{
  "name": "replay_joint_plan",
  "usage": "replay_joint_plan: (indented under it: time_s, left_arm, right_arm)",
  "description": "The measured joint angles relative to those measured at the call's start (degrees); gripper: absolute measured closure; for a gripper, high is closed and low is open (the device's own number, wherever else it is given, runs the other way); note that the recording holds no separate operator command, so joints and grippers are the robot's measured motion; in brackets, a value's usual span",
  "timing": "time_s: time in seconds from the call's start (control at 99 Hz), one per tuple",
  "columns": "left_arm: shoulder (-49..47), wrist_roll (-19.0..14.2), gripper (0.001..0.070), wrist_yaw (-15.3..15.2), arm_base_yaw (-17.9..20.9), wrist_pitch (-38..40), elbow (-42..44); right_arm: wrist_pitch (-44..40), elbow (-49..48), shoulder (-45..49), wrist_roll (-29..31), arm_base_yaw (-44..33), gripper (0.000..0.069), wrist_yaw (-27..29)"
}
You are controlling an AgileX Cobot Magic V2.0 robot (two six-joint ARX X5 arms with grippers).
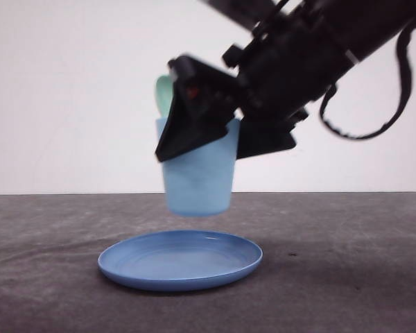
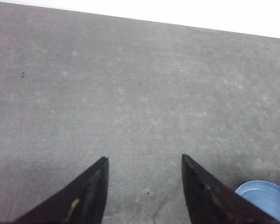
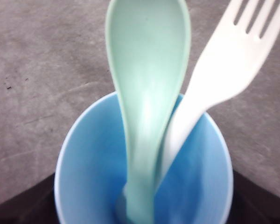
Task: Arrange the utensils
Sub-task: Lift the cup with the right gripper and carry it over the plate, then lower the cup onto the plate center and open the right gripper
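The right arm is seen reaching down from the upper right, its gripper (image 1: pixel 218 139) closed around a cup. The left gripper (image 2: pixel 144 186) is held with fingers spread, gripping nothing.

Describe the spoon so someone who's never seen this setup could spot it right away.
Find the light blue cup held in the right gripper above the round blue plate. Two utensils stand inside it, handles down. The spoon is the pale mint-green one with an oval bowl; its neighbour is a white fork with tines.

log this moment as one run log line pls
right end effector: shut on cup, lifted over plate | spoon, fork: in cup | left end effector: open, empty
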Motion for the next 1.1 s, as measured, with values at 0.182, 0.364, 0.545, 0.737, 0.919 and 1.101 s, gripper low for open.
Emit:
replay_joint_plan:
  time_s: [0.182,0.364,0.545,0.737,0.919,1.101]
  left_arm:
    - [0.0,0.0,0.0414,0.0,0.0,0.0,0.0]
    - [0.0,0.0,0.0414,0.0,0.0,0.0,0.0]
    - [0.0,0.0,0.0414,0.0,0.0,0.0,0.0]
    - [0.0,0.0,0.0414,0.0,0.0,0.0,0.0]
    - [0.0,0.0,0.0414,0.0,0.0,0.0,0.0]
    - [0.0,0.0,0.0414,0.0,0.0,0.0,0.0]
  right_arm:
    - [5.8,0.0,5.6,0.0,0.2,0.0226,0.0]
    - [6.4,0.0,8.5,0.0,0.2,0.0226,0.0]
    - [6.6,0.0,9.1,0.0,0.1,0.0226,0.0]
    - [6.6,0.0,9.1,0.0,0.1,0.0226,0.0]
    - [6.1,0.0,9.1,0.0,0.1,0.0226,0.0]
    - [5.4,0.0,9.1,0.0,0.1,0.0213,0.0]
